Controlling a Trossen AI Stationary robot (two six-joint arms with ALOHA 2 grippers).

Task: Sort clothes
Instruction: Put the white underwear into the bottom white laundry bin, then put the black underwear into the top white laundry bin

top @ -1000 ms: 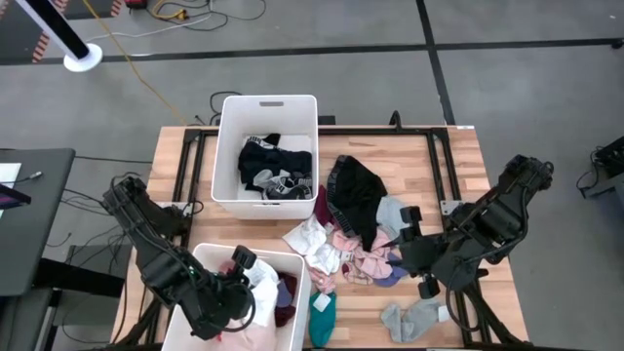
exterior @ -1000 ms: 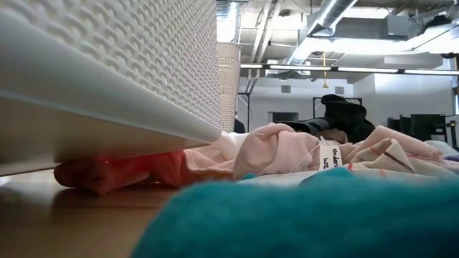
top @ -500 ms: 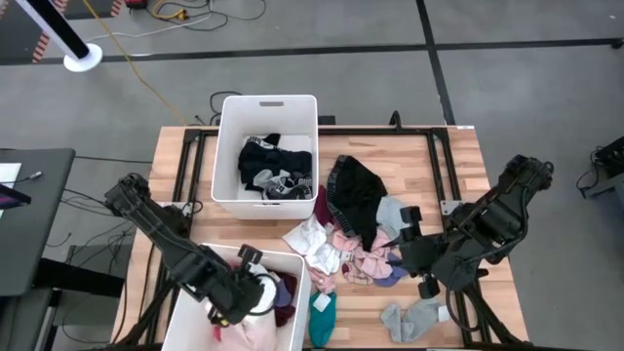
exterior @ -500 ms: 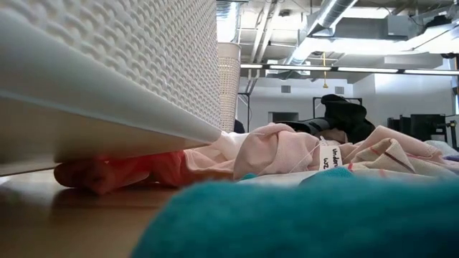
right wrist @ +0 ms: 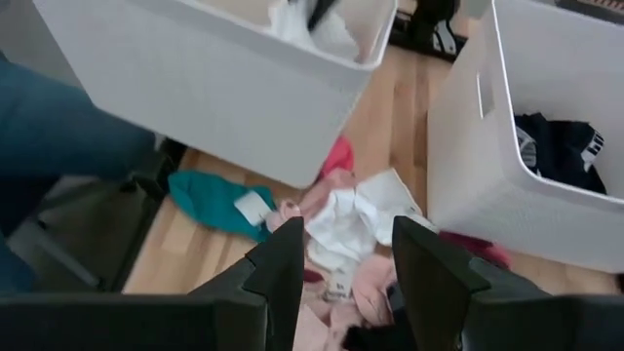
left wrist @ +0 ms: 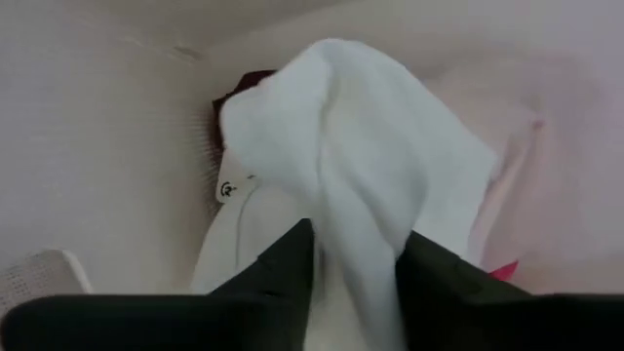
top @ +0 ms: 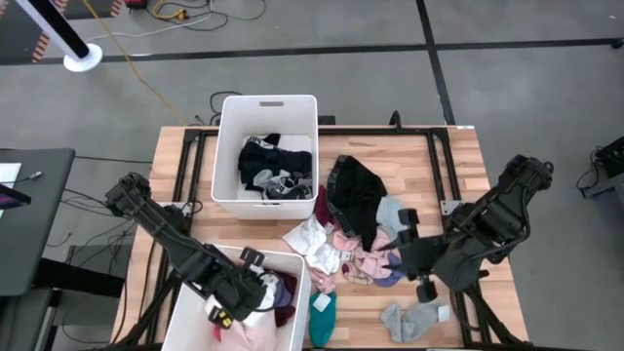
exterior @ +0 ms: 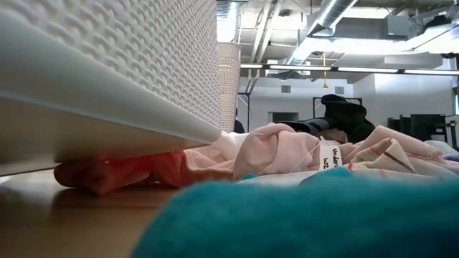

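Left pincer in near bin, now loosening round white garment; right pincer unmoved, spread

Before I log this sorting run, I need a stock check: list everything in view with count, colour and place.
far bin: one, white, far side of the table, holds black and patterned clothes.
near bin: one, white, near left edge, holds pink, maroon and white items.
white garment: one, white, between the left gripper's fingers, over the near bin.
clothes pile: many, black, pink, white, grey, table middle.
teal garment: one, teal, beside the near bin.
grey socks: count unclear, grey, near right edge.
table: one, wooden.
left gripper: over the near bin, white garment between its fingers.
right gripper: open, above the clothes pile.
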